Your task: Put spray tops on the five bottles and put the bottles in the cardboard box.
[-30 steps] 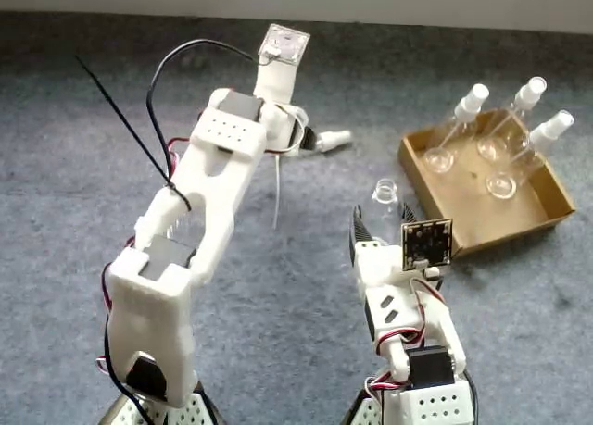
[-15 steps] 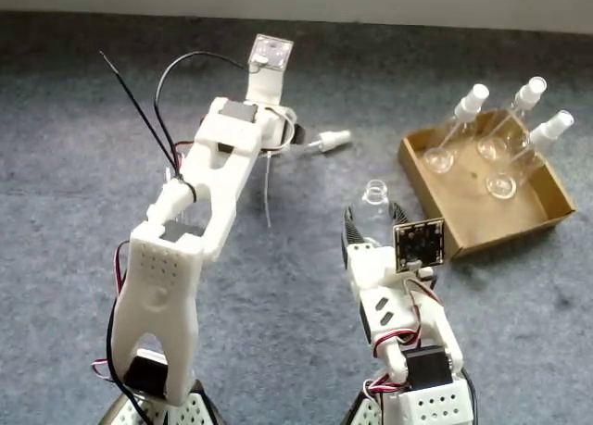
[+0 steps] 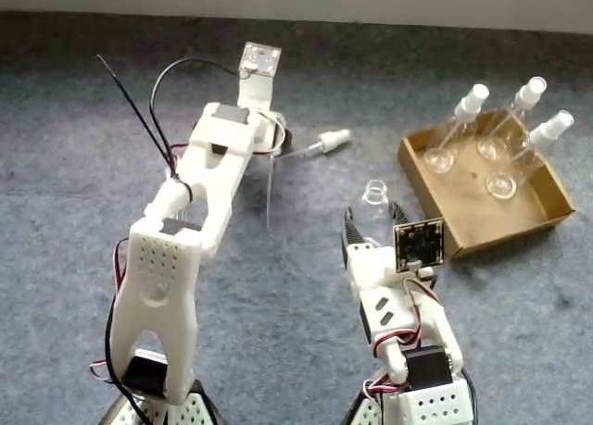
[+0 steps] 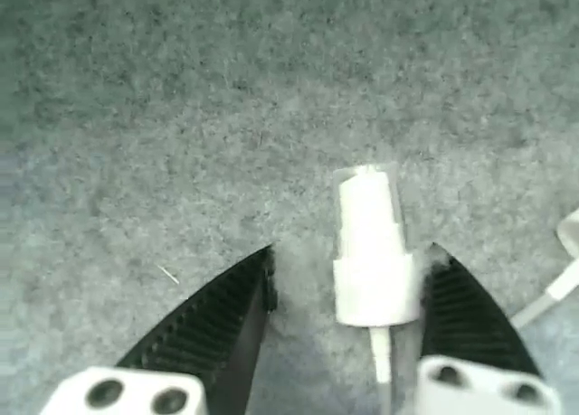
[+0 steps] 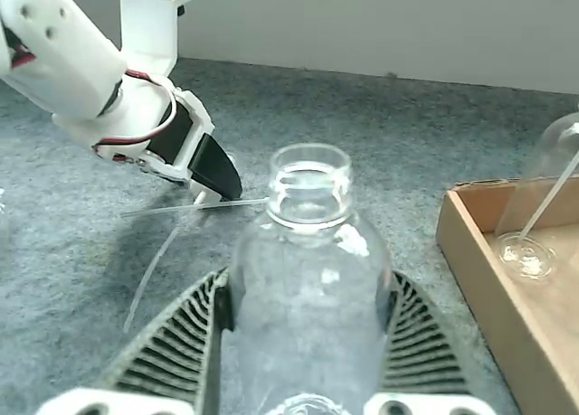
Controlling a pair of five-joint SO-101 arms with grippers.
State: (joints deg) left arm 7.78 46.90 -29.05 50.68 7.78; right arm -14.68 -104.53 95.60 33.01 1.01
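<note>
Over the last second the left arm has swung its wrist a little to its own left and settled lower. The right arm drew its bottle (image 5: 308,293) slightly back from the box (image 3: 514,232) and has held there since.

The left tool (image 4: 351,250) is spread wide, its fingers either side of a spray top (image 4: 371,261) lying on the grey tabletop (image 3: 74,166). One finger is just beside the collar and the other stands well apart, so nothing is pinched yet. The top's thin tube (image 4: 380,365) trails back between the fingers. That probably explains the approach along the top's length, since closing on the collar would leave the tube free to hang.

The right tool (image 3: 373,217) is pressed onto the body of the clear bottle, both fingers on the glass below the shoulder. The open mouth is left bare and faces up, seemingly so the tube can be fed straight in.

Three capped bottles (image 3: 512,119) lean in the far part of the box. Its near floor is bare, which looks like room enough for more. The box's near corner sits close beside the right tool, so any swing that way looks tight. Between the two arms the tabletop is open, which seems the easier place to bring top and bottle together.
</note>
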